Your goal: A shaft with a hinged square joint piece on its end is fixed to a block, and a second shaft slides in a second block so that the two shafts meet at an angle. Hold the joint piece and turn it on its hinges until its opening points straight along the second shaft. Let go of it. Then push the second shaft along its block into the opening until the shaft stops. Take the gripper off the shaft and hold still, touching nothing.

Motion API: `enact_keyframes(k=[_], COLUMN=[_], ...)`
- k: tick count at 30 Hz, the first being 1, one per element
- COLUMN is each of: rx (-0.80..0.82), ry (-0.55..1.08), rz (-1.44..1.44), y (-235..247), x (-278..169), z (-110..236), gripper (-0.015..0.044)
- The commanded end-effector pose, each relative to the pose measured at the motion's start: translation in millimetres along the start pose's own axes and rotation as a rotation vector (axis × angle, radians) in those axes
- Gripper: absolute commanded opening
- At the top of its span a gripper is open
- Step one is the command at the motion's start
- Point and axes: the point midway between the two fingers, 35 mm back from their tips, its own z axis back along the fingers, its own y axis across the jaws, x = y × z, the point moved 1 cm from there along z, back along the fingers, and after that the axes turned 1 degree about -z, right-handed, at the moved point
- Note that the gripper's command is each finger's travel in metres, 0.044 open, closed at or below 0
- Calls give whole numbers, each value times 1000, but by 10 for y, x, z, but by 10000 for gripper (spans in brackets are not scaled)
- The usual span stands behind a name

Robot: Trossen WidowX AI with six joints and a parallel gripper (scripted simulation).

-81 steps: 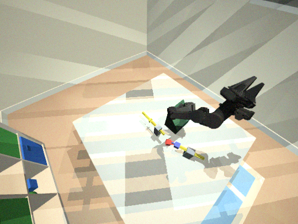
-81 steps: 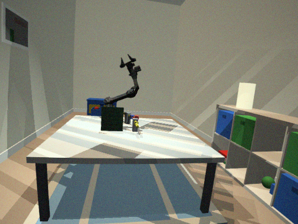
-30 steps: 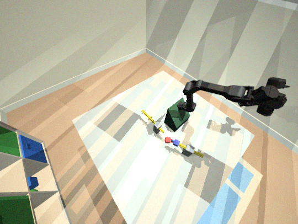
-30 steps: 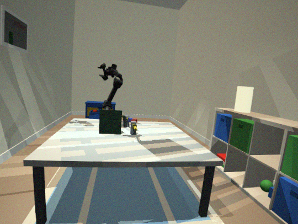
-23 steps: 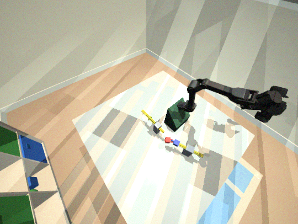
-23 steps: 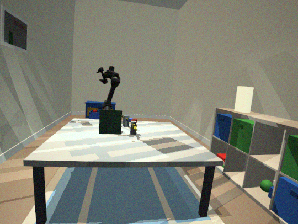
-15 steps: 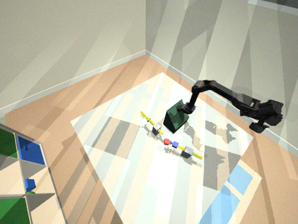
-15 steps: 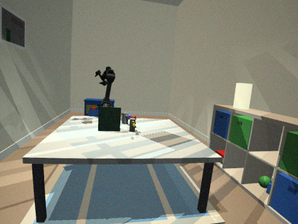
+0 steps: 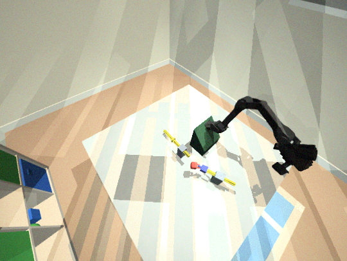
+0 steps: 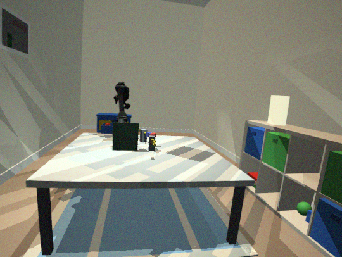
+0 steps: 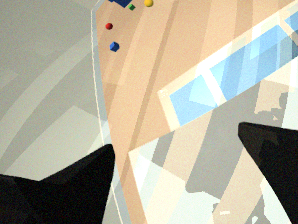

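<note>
Claw (image 9: 283, 168) is being held wide open, empty.
Red joint piece (image 9: 194, 165) is lying well apart, shaft (image 9: 222, 177) running toward it.

A pale striped table (image 9: 151, 206) is seen carrying a dark green box (image 9: 204, 137) and two small blocks (image 9: 182, 150) bearing yellow shafts (image 9: 170, 136), all well below the wide-open jaws.

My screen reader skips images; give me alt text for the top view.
A black arm reaches off the table's far side, its open tool empty, well away from the red joint piece and two yellow shafts beside a dark green block.
</note>
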Motion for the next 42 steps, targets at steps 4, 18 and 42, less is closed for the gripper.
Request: enact_keyframes(k=[4,18,42], rx=[-225,-643,-970], ry=[40,161,198], rz=[-12,-180,-824], y=[-796,-2641,-4364], x=[6,-103,-1277], z=[-165,281,2662], gripper=[440,440,440])
